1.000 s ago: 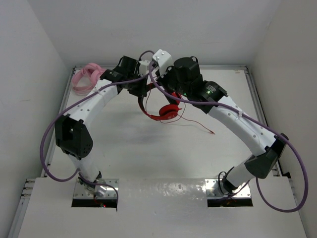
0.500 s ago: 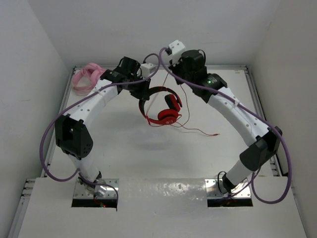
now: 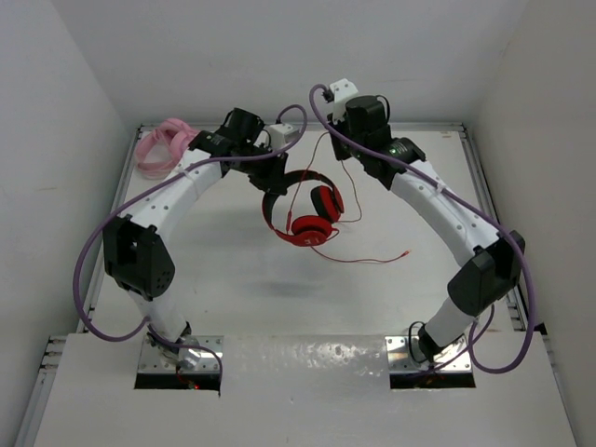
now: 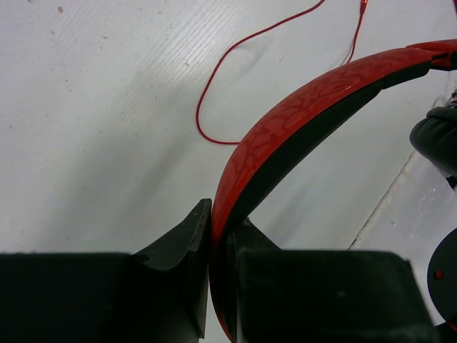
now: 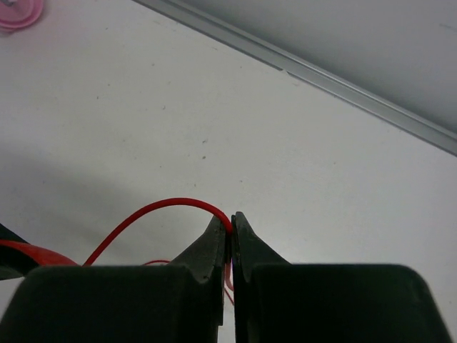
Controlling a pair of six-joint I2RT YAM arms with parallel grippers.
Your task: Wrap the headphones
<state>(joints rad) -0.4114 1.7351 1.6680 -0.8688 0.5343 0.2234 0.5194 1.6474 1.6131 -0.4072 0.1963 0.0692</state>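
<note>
The red headphones (image 3: 312, 212) hang above the table at the back middle, earcups down. My left gripper (image 3: 273, 173) is shut on the black-and-red headband (image 4: 300, 125), its jaws pinching it (image 4: 220, 236). The thin red cable (image 3: 358, 261) trails from the earcups over the table to its plug at the right, and a strand rises to my right gripper (image 3: 341, 128). The right gripper is shut on the cable (image 5: 164, 207), which loops out of the jaw tips (image 5: 230, 227), raised near the back wall.
A pink coiled bundle (image 3: 163, 144) lies at the table's back left corner, and its edge shows in the right wrist view (image 5: 18, 11). A metal rail (image 5: 343, 82) runs along the back edge by the wall. White walls enclose the table on three sides.
My right arm has drawn back and down toward the back wall, pulling the cable with it. The headphones now hang clear and have shifted slightly toward the front. The cable's plug end has barely shifted on the table.
</note>
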